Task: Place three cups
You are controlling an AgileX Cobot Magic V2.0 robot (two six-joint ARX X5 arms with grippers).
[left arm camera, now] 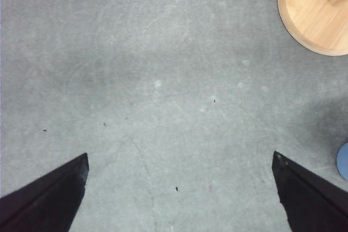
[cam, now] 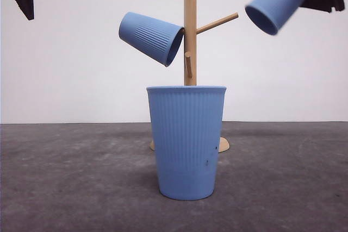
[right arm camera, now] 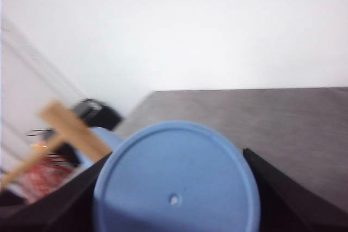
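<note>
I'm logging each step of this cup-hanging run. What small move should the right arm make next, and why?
Probably ease the tilted cup in the right pincer left and down, so its open mouth slides onto the free upward peg of the wooden stand. One cup already hangs on the stand; another stands on the table.

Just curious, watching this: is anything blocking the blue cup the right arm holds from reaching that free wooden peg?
Nothing visible does. The held cup, gripped by the right gripper, is tilted mouth-down toward the free peg, with open air between them. The hung cup sits on the stand's other side.
</note>
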